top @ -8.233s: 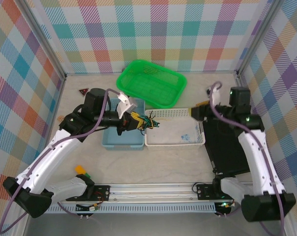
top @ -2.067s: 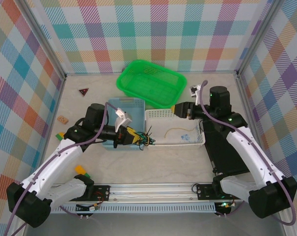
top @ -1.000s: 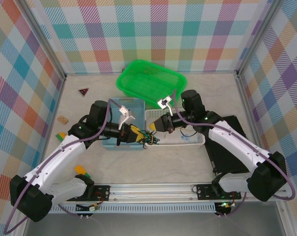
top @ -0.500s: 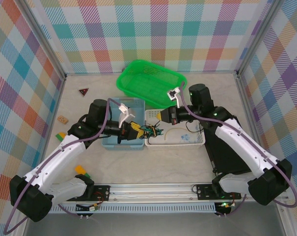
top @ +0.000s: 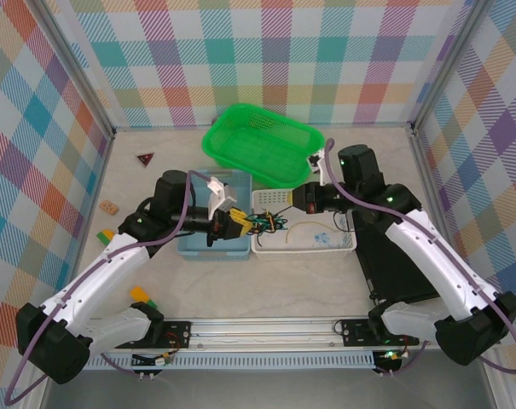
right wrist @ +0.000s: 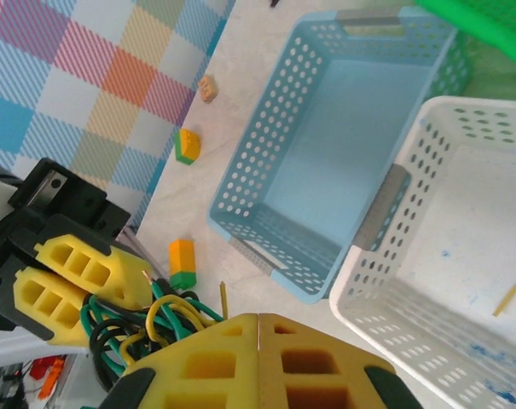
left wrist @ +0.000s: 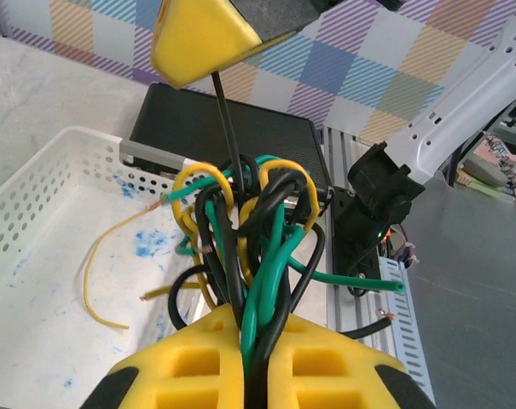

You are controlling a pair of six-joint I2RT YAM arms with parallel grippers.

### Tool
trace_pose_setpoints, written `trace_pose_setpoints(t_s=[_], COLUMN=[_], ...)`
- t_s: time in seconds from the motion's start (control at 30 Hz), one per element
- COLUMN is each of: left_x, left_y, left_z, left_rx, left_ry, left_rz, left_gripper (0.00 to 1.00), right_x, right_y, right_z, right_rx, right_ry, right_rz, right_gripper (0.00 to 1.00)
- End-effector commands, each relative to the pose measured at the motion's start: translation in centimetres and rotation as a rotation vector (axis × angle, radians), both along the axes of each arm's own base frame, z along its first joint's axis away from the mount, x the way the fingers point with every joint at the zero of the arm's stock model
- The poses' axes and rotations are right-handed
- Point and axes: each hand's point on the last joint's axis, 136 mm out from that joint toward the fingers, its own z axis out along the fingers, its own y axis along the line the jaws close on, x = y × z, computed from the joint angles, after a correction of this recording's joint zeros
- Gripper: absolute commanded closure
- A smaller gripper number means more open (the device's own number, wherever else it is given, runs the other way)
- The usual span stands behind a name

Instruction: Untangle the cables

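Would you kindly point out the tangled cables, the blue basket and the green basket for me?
tangled cables [left wrist: 266,256], left wrist view, middle of the knot.
blue basket [right wrist: 343,145], right wrist view, bare floor.
green basket [top: 262,146], top external view, bare floor.

Left arm [top: 95,277] and right arm [top: 437,256]: white shell links, black joints, black bases at the frame's lower corners; a grey-purple hose [top: 184,200] runs along each; small green lights on the right arm's upper link; white bracket [top: 217,191] mid-frame. Left gripper [left wrist: 256,341], right gripper [right wrist: 258,328]: chunky yellow fingers with rectangular cut-outs, black housing behind
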Motion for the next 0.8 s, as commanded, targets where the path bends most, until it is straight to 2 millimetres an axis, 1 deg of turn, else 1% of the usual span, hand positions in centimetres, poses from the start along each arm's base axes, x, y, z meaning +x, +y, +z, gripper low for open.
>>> trace_pose_setpoints(t_s=[0.0, 0.07, 0.17, 0.27, 0.37, 0.43, 0.53, 0.77], left_x=[-2.8, -2.9, -2.8, -3.0, -3.1, -3.1, -3.3, -3.3], left_y=[1.0, 1.0, 1.0, 1.0, 1.0, 1.0, 1.1, 1.6], left_z=[-1.9, -1.9, -1.9, -1.9, -1.9, -1.9, -1.9, -1.9], left_rx=[0.055, 0.055, 0.057, 0.055, 0.053, 0.056, 0.061, 0.088], left_ry=[0.125, 0.123, 0.121, 0.127, 0.132, 0.132, 0.133, 0.117], left_rz=[-0.053, -0.055, -0.055, -0.064, -0.07, -0.072, -0.079, -0.057], left_gripper=[0.89, 0.89, 0.92, 1.0, 1.0, 1.0, 1.0, 1.0], right_x=[4.6, 4.7, 4.8, 4.9, 5.0, 5.3, 5.9, 7.3], right_y=[-6.9, -7.7, -8.8, -9.0, -9.5, -10.2, -11.8, -16.3], right_z=[1.5, 1.4, 1.2, 1.3, 1.1, 1.2, 1.2, 1.0], right_rx=[-0.097, -0.102, -0.103, -0.09, -0.097, -0.101, -0.117, -0.128], right_ry=[-0.126, -0.12, -0.108, -0.107, -0.105, -0.112, -0.11, -0.099], right_rz=[-0.344, -0.372, -0.407, -0.411, -0.426, -0.451, -0.496, -0.608], right_gripper=[1.0, 1.0, 1.0, 1.0, 1.0, 1.0, 1.0, 1.0])
